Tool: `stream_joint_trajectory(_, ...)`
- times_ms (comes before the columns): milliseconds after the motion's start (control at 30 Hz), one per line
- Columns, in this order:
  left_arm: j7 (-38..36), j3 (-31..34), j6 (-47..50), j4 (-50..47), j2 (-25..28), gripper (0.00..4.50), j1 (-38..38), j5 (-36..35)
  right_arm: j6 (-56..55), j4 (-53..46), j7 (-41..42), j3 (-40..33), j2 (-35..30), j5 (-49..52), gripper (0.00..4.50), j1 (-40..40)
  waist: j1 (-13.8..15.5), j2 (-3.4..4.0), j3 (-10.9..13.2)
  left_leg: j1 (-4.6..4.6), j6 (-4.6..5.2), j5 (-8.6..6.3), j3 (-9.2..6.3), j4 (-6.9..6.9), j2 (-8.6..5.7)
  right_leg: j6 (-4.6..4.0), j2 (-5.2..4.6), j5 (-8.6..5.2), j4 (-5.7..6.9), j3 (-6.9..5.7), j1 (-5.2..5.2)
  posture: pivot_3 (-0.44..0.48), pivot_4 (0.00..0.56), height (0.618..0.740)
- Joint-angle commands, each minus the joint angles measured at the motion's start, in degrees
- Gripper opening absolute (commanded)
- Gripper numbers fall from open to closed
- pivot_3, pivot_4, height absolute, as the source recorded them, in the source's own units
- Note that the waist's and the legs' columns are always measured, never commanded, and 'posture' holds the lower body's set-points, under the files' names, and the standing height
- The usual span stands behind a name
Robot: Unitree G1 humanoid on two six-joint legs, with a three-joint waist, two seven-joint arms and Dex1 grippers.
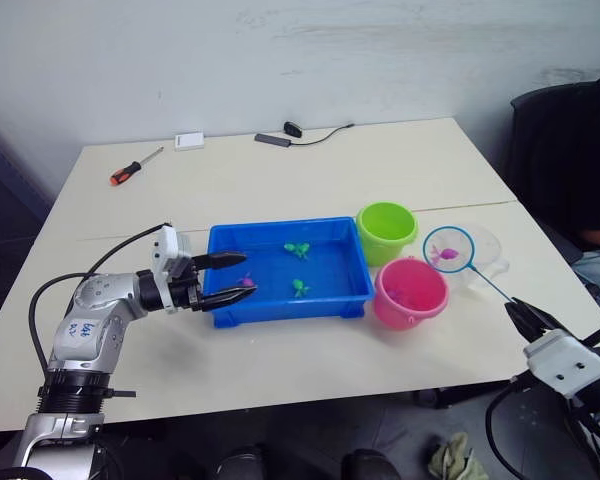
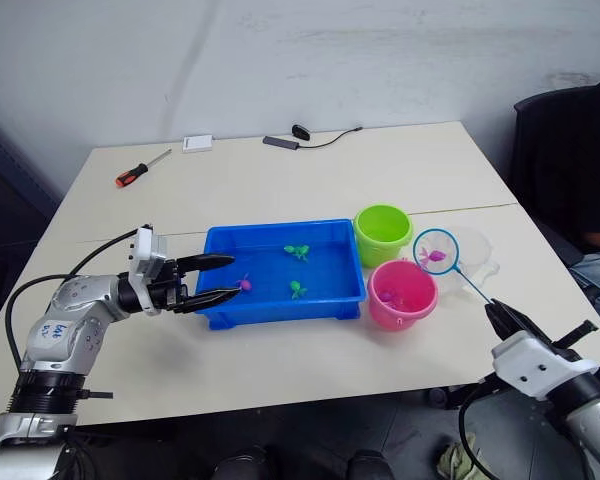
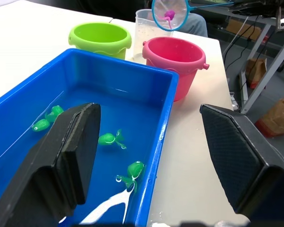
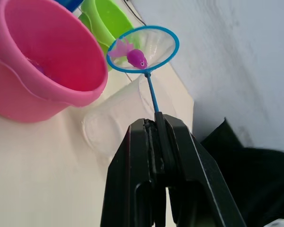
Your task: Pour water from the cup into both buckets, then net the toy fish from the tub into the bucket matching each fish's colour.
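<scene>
Netting step: the right end effector [image 1: 521, 312] carries a small round net with a blue hoop and thin blue handle [image 1: 449, 248], and a tiny magenta plastic fish [image 4: 136, 58] lies in its mesh, so this looks like a pink fish on its way to its bucket.
Next move: judged from here, the hoop must shift toward the left end effector's side until it is over the small pink plastic bucket [image 1: 410, 293], then tip.
Right end effector: fingers closed tight on the net's handle; the hoop hangs ahead of it, above the clear plastic measuring cup [image 1: 483, 250], just beside the pink bucket.
Left end effector [image 1: 223, 277]: fingers apart, holding nothing, straddling the near wall of the shallow bright blue plastic tub [image 1: 280, 305].
Still in the tub: green fish [image 3: 109, 138] ahead of the left fingers, and one magenta fish [image 1: 246, 282].
Lime green plastic bucket [image 1: 386, 231]: beyond the pink one on the tabletop [image 1: 280, 190].
</scene>
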Motion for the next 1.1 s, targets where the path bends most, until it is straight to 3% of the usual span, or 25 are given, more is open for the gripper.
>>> stream_joint_trajectory(33, -0.3, 0.4, -0.9, -0.5, -0.1, 3.67, -1.0, 0.1, -9.8, 2.7, -4.3, -0.5, -1.9, -6.2, 0.00, 0.6, 0.0, 0.01, 0.0, 0.01, 0.00, 0.00, 0.00, 0.00, -0.02, 0.00, 0.01, 0.00, 0.00, 0.00, 0.01, 0.000, 0.150, 0.733)
stream_joint_trajectory(500, 0.3, 0.6, -1.4, -1.0, -0.7, 3.67, -0.5, 0.2, -26.3, 12.1, -23.4, -2.9, -8.0, -27.2, 0.00, -3.9, -0.1, -0.01, 0.0, 0.05, -0.06, 0.04, 0.01, 0.07, -0.09, 0.13, 0.12, 0.06, 0.01, 0.00, 0.04, 0.000, 0.150, 0.733)
stream_joint_trajectory(800, 0.7, 0.9, -1.6, -1.5, -0.7, 3.67, 0.3, 0.1, -28.1, 12.6, -39.5, -4.4, -8.7, -40.5, 0.00, -2.1, -0.1, -0.02, 0.0, 0.05, -0.08, 0.08, 0.01, 0.10, -0.15, 0.15, 0.19, 0.07, 0.03, 0.02, 0.04, 0.000, 0.150, 0.733)
stream_joint_trajectory(1100, 0.8, 1.0, -1.9, -1.4, -0.8, 3.67, 0.4, 0.1, -23.0, 8.2, -53.4, -5.0, -9.9, -53.2, 0.00, 1.6, -0.1, -0.02, 0.0, 0.07, -0.15, 0.06, 0.01, 0.12, -0.17, 0.14, 0.23, 0.06, 0.06, 0.04, 0.02, 0.000, 0.150, 0.733)
